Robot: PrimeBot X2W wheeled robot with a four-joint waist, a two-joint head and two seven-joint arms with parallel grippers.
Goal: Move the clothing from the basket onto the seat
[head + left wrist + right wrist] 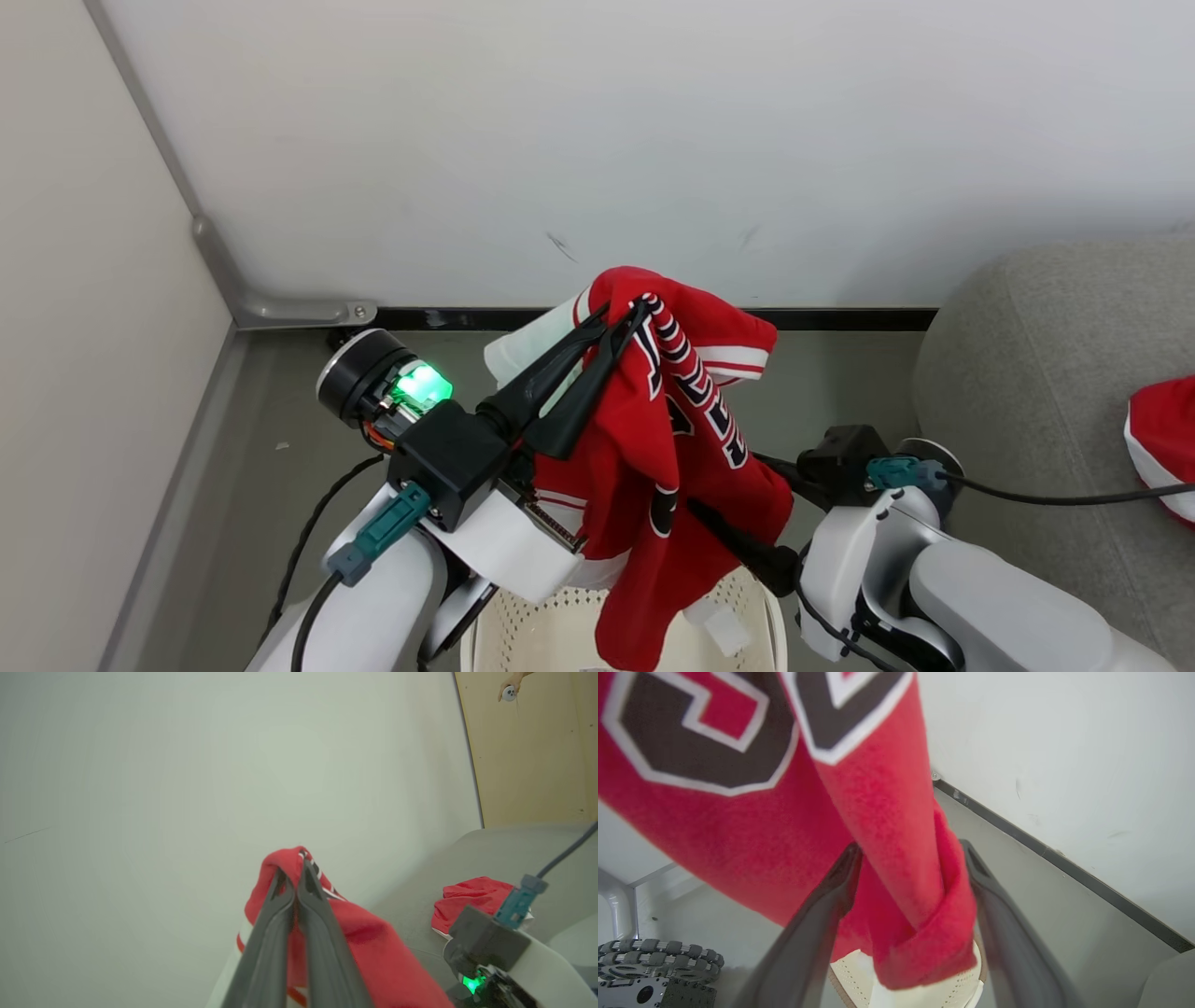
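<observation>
- Hanging from left gripper in head view, jersey is held up over basket; fingers are clamped on its top fold. Seat is seen at right w/ 2nd garment laid on it.
- Left wrist view: fingers are pinched together on jersey; 2nd garment is seen beyond, on seat.
- Right wrist view: right gripper is spread wide, fingers apart, w/ jersey fold draped btw them; basket is seen below.
</observation>
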